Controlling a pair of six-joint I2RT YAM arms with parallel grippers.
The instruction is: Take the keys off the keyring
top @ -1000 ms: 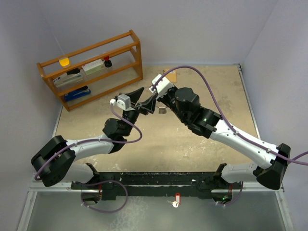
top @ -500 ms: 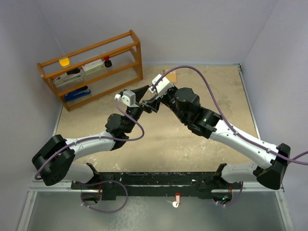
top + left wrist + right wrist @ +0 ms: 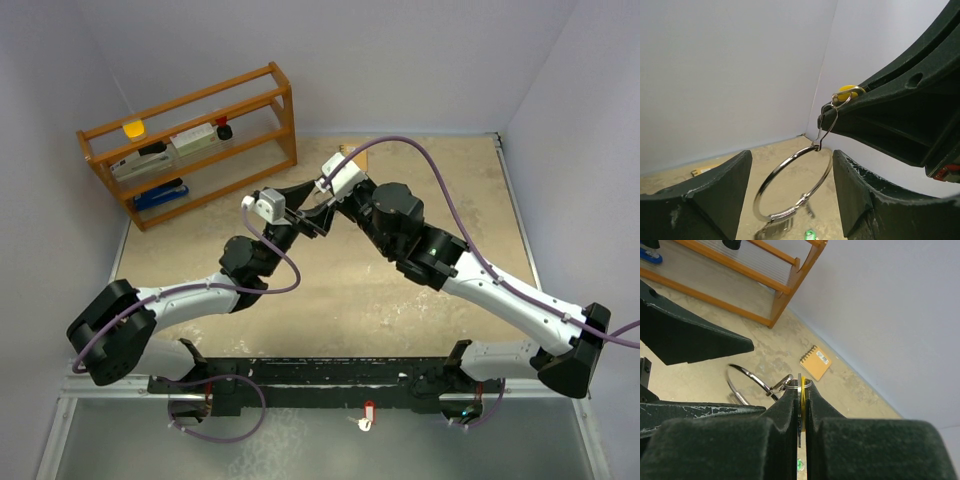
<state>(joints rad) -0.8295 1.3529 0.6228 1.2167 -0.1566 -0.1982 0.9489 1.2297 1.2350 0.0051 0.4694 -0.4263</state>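
Note:
My right gripper [image 3: 800, 390] is shut on a flat yellow-gold key head [image 3: 802, 390], with a small silver split loop [image 3: 797, 383] over its tips. A wire clip [image 3: 827, 126] hangs from that loop and carries the large silver ring [image 3: 790, 185] of the keyring. My left gripper [image 3: 792, 195] is open, one finger on each side of this ring, not touching it. A green key head [image 3: 810, 234] shows at the bottom edge under the ring. In the top view the left gripper [image 3: 303, 205] and right gripper [image 3: 318, 213] meet above the table's middle; the keys are hidden there.
A wooden shelf rack [image 3: 190, 140] with small items stands at the back left. A tan spiral notebook [image 3: 816, 363] lies on the table near the back wall, behind the grippers. Walls close the table at the back and on both sides.
My left arm has moved a little closer to the right gripper, so its open fingers now flank the hanging ring. The right gripper has risen slightly, still holding the cluster.

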